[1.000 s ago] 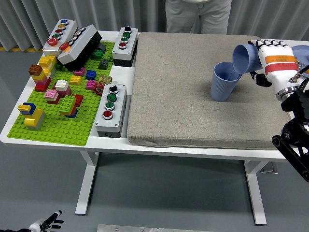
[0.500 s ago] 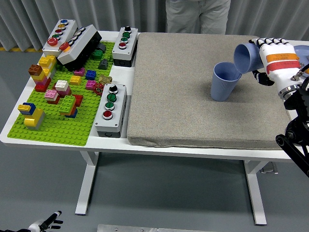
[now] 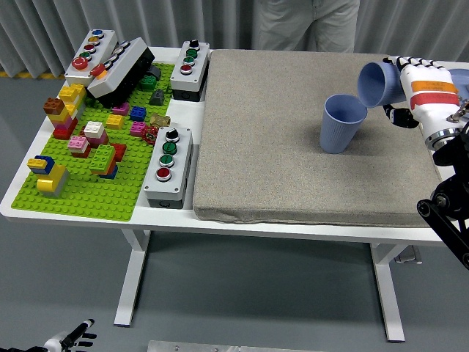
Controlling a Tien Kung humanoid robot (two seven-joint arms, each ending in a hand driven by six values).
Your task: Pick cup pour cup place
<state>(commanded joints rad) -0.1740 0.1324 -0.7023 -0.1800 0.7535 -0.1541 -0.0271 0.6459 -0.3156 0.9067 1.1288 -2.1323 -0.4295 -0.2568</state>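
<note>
Tipping blue cup over the standing cup, rt hand, far-right of the mat.

Held blue cup (image 3: 379,82) lies nearly on its side, long axis running right-to-left w/ mouth facing left and slightly down, rim just above and right of the upright blue cup (image 3: 342,123) on the grey mat (image 3: 278,139); rims near but apart. Right hand (image 3: 425,88) is wrapped round the held cup's base end, fingers clenched on it. Standing cup sits down-left of the hand, so setting down likely means righting the cup first, then lowering beside it. Vs 1 s ago: held cup and hand have lifted and drifted right, off the standing cup's rim. Left hand (image 3: 69,341) hangs below table, fingers spread, well away. Person (image 3: 308,22) stands at far edge.
</note>
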